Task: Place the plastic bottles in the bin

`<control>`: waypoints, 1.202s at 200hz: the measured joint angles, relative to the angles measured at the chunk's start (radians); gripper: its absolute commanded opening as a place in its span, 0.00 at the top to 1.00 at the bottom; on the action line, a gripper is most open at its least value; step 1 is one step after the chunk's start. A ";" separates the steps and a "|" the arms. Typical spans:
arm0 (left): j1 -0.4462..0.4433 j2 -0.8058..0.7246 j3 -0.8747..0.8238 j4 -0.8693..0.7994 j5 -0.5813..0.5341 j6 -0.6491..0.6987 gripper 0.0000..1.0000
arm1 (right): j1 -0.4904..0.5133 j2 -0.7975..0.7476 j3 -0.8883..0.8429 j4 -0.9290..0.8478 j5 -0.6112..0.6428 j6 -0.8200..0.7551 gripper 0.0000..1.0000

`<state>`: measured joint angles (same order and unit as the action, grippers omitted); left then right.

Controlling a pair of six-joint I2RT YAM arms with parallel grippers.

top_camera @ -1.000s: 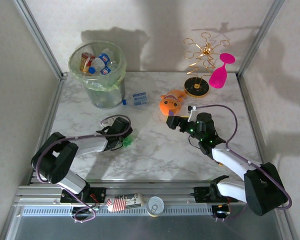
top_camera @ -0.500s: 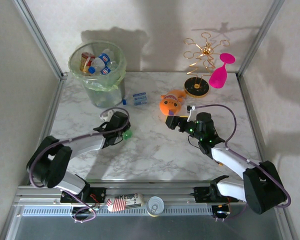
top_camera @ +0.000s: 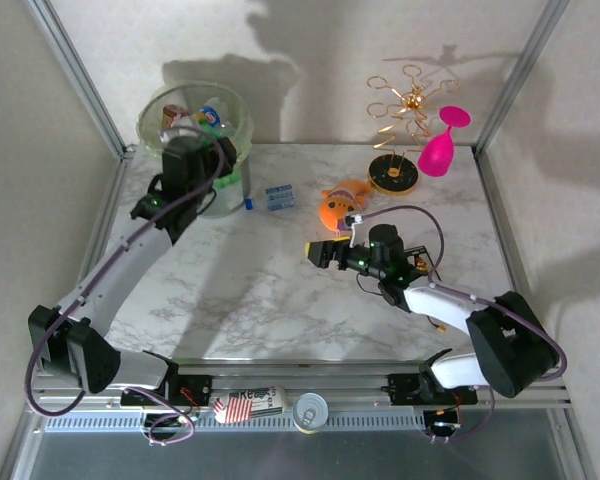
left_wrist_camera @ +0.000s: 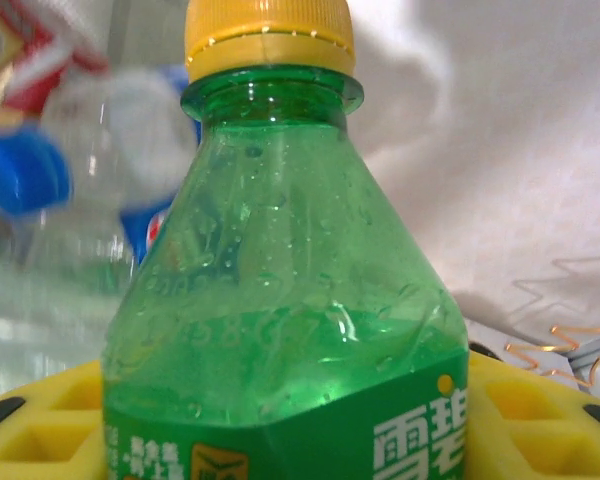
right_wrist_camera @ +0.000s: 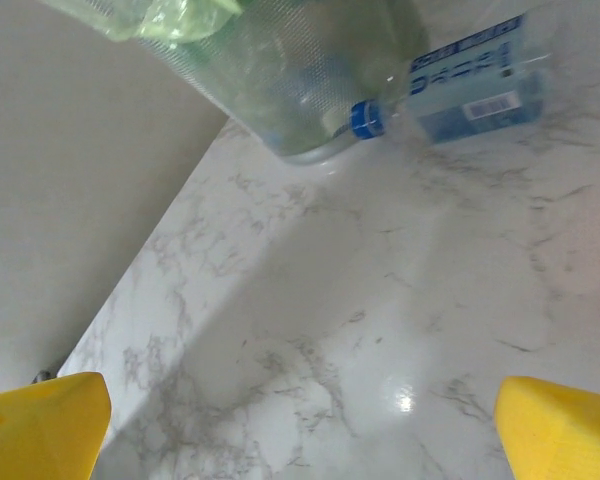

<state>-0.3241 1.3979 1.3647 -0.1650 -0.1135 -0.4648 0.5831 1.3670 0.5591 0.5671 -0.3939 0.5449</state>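
The green bottle (left_wrist_camera: pixel 280 300), yellow-capped, with droplets on its wall and a green label, stands upright between the yellow pads of my left hand (top_camera: pixel 192 148), which is closed partway on it at the near rim of the bin (top_camera: pixel 244 135). Other bottles (top_camera: pixel 208 115) lie inside the bin. A clear blue-capped bottle (top_camera: pixel 277 197) lies on the surface (top_camera: pixel 280 300) just beside the bin, with the orange fish toy (top_camera: pixel 340 208) near it. My right hand (top_camera: pixel 320 252) hovers wide open, holding nothing, pointed toward that bottle.

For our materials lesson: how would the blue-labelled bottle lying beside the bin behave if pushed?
Lying on its side on the smooth table, the blue-labelled bottle would probably roll or slide. Clear plastic suggests it is light and may dent.
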 measured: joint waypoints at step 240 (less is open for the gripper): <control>0.382 0.542 0.616 -0.262 0.201 0.348 0.00 | 0.084 0.070 0.105 -0.034 0.001 -0.003 0.01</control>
<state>0.0578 1.9396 1.9804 -0.4267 0.0879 -0.1169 0.6666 1.4368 0.6643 0.5335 -0.3931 0.5423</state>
